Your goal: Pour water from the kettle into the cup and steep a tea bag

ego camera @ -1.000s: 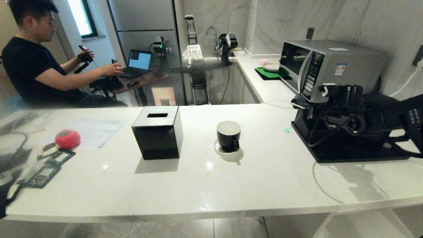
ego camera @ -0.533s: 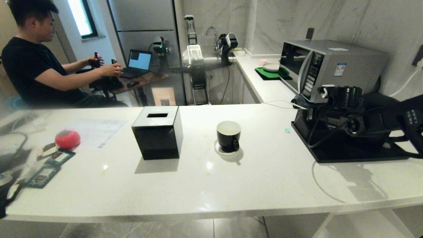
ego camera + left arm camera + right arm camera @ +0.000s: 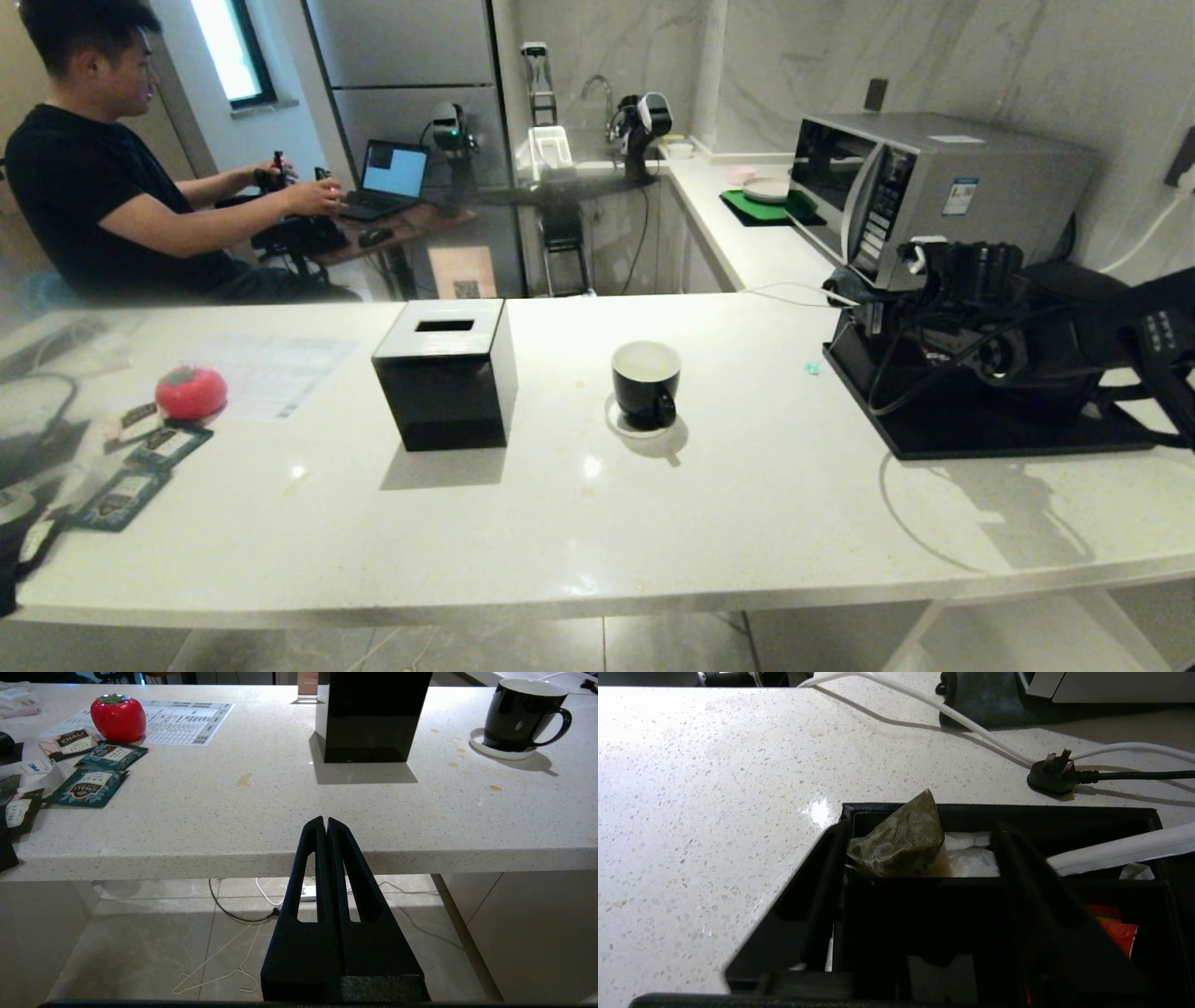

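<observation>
The cup (image 3: 646, 383), a glossy black mug with a white inside, stands on a white coaster mid-counter, also seen in the left wrist view (image 3: 518, 716). My right gripper (image 3: 922, 833) hangs low over the far-left corner of a black tray (image 3: 980, 439), fingers apart. A wet brownish tea bag (image 3: 896, 840) lies on white tissue between the fingertips, close to one finger (image 3: 831, 872). A tiny green tag (image 3: 812, 368) rests on the counter just left of the tray. My left gripper (image 3: 326, 821) is parked shut below the counter's front edge. The kettle is hidden.
A black tissue box (image 3: 446, 373) stands left of the cup. A red tomato-shaped object (image 3: 190, 392) and teal sachets (image 3: 121, 495) lie far left. A microwave (image 3: 934, 187) stands behind the tray. A loose plug (image 3: 1052, 772) lies beyond the tray. A person (image 3: 84, 187) sits at the back left.
The person at the back has lowered a raised hand to the desk. My right arm has stayed over the tray.
</observation>
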You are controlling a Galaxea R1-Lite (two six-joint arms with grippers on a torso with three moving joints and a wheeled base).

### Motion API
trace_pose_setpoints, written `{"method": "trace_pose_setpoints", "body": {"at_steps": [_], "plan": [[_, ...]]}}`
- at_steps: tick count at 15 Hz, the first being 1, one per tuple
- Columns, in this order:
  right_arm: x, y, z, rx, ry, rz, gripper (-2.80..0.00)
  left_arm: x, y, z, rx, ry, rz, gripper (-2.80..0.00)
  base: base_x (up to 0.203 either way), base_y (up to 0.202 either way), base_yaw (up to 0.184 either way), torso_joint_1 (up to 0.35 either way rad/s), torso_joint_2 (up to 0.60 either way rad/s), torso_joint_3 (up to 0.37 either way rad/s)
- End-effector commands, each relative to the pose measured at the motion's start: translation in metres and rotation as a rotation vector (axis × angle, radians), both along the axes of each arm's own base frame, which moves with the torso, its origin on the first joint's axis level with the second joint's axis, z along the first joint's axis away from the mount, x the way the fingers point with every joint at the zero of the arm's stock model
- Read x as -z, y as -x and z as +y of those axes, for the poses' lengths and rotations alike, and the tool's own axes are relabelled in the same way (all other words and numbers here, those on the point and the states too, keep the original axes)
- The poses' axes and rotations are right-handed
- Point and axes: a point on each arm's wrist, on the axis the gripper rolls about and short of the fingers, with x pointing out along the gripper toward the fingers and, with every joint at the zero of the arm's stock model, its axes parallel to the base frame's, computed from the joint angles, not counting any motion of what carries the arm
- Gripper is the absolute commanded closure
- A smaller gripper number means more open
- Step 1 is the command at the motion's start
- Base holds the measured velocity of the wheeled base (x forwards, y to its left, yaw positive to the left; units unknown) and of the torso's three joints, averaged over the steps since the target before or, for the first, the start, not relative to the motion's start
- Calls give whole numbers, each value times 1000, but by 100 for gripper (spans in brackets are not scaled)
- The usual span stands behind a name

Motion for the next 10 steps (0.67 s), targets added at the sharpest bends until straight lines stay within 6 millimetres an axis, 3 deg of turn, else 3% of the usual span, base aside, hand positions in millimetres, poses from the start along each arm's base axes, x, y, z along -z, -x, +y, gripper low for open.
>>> {"method": "trace_pose_setpoints", "body": {"at_steps": [1,10], "plan": [[2,-1,0,0,1,-2,0,0,0,0,0,0,-1,0,0,0,0,0,0,0],[3,-1,1,-3,-1,-3,0,0,0,0,0,0,-1,0,0,0,0,0,0,0]]}}
